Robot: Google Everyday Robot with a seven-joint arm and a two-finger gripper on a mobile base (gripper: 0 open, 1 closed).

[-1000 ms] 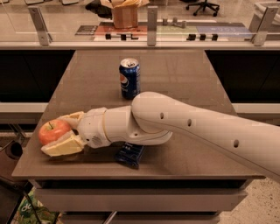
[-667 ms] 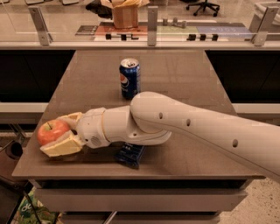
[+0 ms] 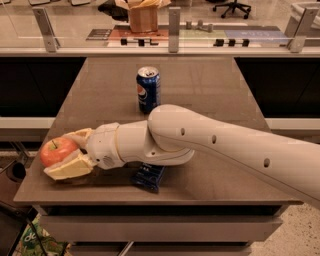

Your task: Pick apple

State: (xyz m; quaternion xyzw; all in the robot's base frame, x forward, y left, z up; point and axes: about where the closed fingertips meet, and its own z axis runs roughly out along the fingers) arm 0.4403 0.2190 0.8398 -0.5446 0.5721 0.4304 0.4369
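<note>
The tabletop (image 3: 215,90) has its front edge closest to the camera, and the tool (image 3: 58,156) sits low over the front left corner. Its two pale fingers (image 3: 69,167) are closed around the apple (image 3: 55,151), one above and behind the fruit, the other below and in front. The apple is red-orange with a short stem pointing up, and it lies between the fingers at the tool's tip, just inside the tabletop's left edge. Whether it rests on the surface or is raised off it cannot be told.

Behind the tool's wrist, partly hidden under the thick white arm (image 3: 225,150), lies a small dark blue packet (image 3: 147,176), flat on the tabletop near the front edge. The arm itself runs from the tool across the front of the tabletop and out of the picture at lower right.

Farther back than the tool, well apart from it, a blue soda can (image 3: 148,90) stands upright near the middle of the tabletop.

Beyond the tabletop's far edge runs a glass railing with metal posts (image 3: 174,25), and past that stand a brown cardboard box (image 3: 142,15) and an office chair (image 3: 235,6).
</note>
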